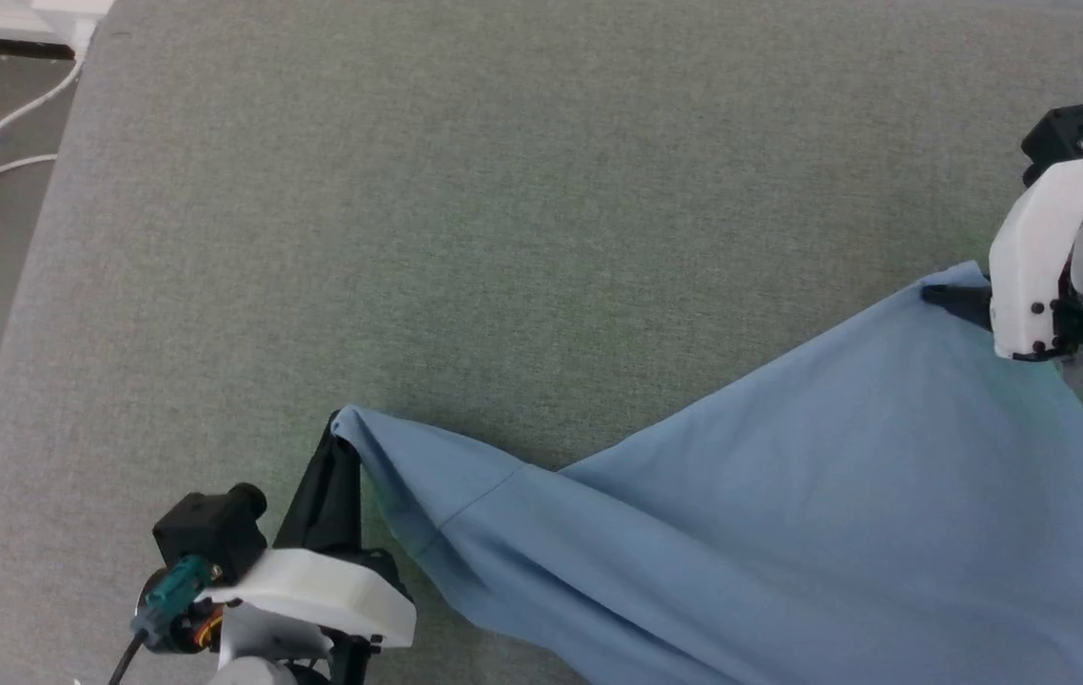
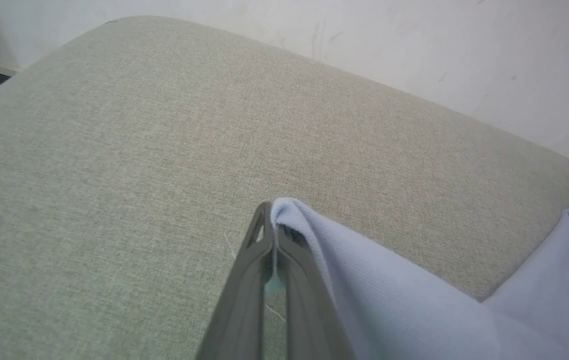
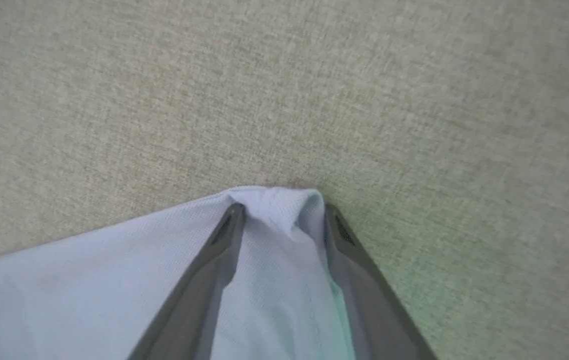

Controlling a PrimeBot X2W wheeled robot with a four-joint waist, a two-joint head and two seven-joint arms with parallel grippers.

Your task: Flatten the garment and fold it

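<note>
Left gripper point(image 1: 340, 426) raised (tips on garment point(image 1: 789, 495))

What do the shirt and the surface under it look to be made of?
The garment: soft matte knit, probably cotton piqué; fine pebbled texture shows in the wrist views, and it drapes in loose folds. The surface: grey-green woven upholstery-like cloth, matte, with a coarse heathered weave; what lies beneath it cannot be told.

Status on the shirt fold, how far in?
Done: left gripper is shut on one corner of the garment. In hand: right gripper has its fingers apart around another corner, not yet clamped. Left: the cloth sags creased between them over the grey cushion; flattening and every fold remain.
</note>
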